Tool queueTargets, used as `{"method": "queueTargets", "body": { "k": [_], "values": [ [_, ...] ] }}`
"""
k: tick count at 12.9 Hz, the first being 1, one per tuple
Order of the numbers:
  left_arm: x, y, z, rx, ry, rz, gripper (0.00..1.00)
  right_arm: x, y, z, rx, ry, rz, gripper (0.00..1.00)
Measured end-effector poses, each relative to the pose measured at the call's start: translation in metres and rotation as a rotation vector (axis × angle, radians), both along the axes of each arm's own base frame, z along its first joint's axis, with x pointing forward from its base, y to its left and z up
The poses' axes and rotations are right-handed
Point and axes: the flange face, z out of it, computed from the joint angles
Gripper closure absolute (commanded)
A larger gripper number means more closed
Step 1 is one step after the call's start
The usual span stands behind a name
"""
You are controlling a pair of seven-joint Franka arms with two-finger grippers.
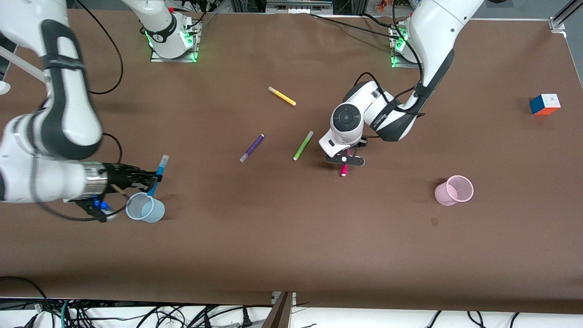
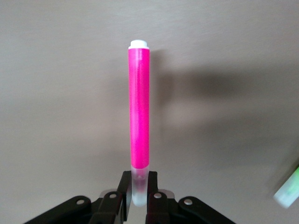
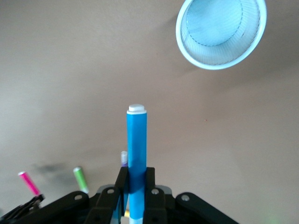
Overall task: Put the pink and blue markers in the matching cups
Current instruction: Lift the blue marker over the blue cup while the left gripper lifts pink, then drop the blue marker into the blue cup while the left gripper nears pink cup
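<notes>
My right gripper (image 1: 152, 178) (image 3: 136, 179) is shut on the blue marker (image 1: 160, 167) (image 3: 136, 144), gripping it by its blue body. It hangs just above and beside the pale blue cup (image 1: 145, 207) (image 3: 220, 30) at the right arm's end of the table. My left gripper (image 1: 345, 159) (image 2: 139, 179) is low at mid-table, shut on the pale cap of the pink marker (image 1: 344, 171) (image 2: 139, 112). The pale pink cup (image 1: 454, 190) sits toward the left arm's end, nearer to the front camera than that gripper.
A green pen (image 1: 303, 145) lies beside the left gripper, and a purple pen (image 1: 252, 148) lies a little toward the right arm's end. A yellow pen (image 1: 282, 96) lies closer to the bases. A colour cube (image 1: 544, 104) sits at the left arm's end.
</notes>
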Motion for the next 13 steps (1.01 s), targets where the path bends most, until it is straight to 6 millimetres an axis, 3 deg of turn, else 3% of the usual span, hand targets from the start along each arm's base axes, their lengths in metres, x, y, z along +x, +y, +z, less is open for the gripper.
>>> {"method": "queueTargets", "body": {
  "k": [3,8,10,13],
  "values": [
    [0.031,0.024,0.052,0.064,0.093,-0.053,1.00,0.004,-0.048,-0.024,0.120,0.002,-0.047,1.00],
    [0.063,0.091,0.115,0.236,0.241,-0.151,1.00,0.002,-0.117,-0.097,0.308,0.013,-0.119,1.00],
    [0.074,0.126,0.137,0.267,0.327,-0.223,1.00,0.000,-0.128,-0.115,0.345,0.022,-0.144,1.00],
    [0.088,0.201,0.160,0.286,0.446,-0.247,1.00,0.000,-0.127,-0.130,0.386,0.021,-0.144,1.00]
  ]
}}
